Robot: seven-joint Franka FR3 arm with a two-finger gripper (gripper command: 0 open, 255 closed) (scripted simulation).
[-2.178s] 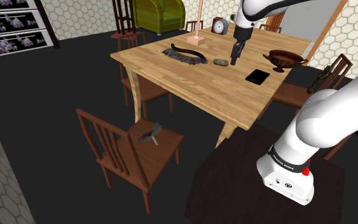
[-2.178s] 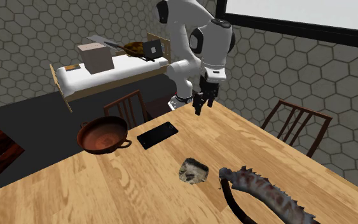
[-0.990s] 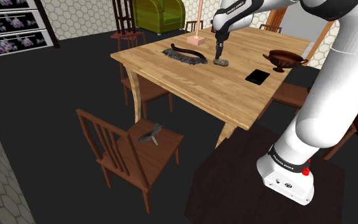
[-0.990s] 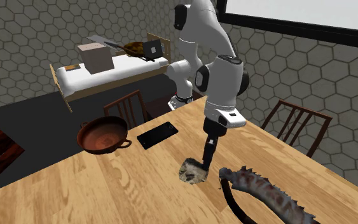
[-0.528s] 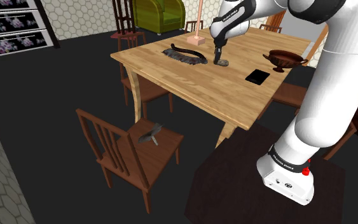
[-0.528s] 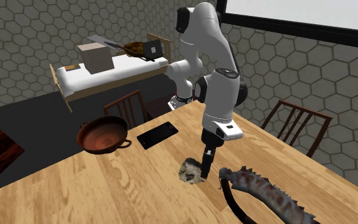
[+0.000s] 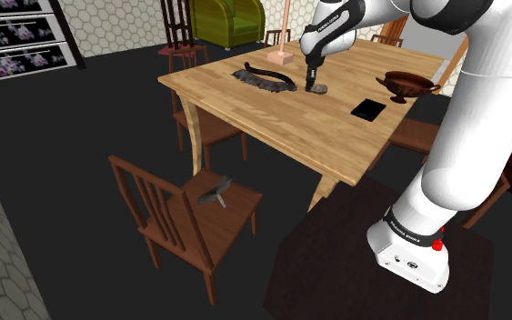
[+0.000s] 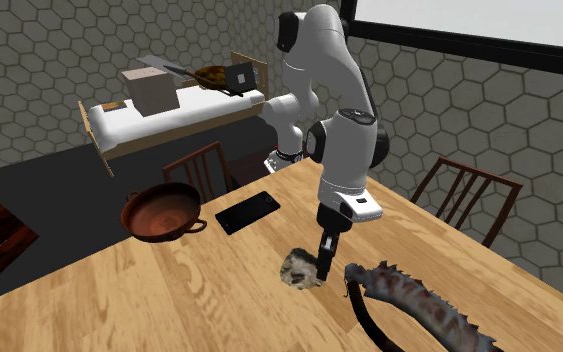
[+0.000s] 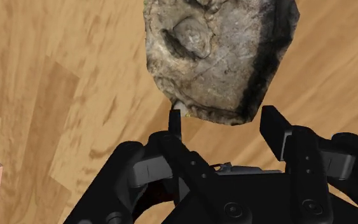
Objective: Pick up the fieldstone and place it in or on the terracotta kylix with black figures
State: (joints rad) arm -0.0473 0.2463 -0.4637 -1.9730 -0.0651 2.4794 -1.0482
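Pale wooden table point(image 7: 272, 118) carries a rough grey-brown stone point(image 9: 215, 57), lying flat beside a curved, spiny grey object point(image 8: 419, 305). Black tool point(image 9: 222, 124) hangs low, fingers spread either side of the stone's edge. Reddish-brown two-handled bowl point(image 8: 164, 187) stands well apart.

Fieldstone point(image 8: 302, 268) on table point(image 8: 184, 305); phone point(image 8: 247, 212) between it, kylix point(image 8: 162, 213).

Rough, pitted grey-brown fieldstone point(image 9: 219, 57) on a smooth, grained wooden table point(image 9: 56, 95); matt black hand point(image 9: 222, 118).
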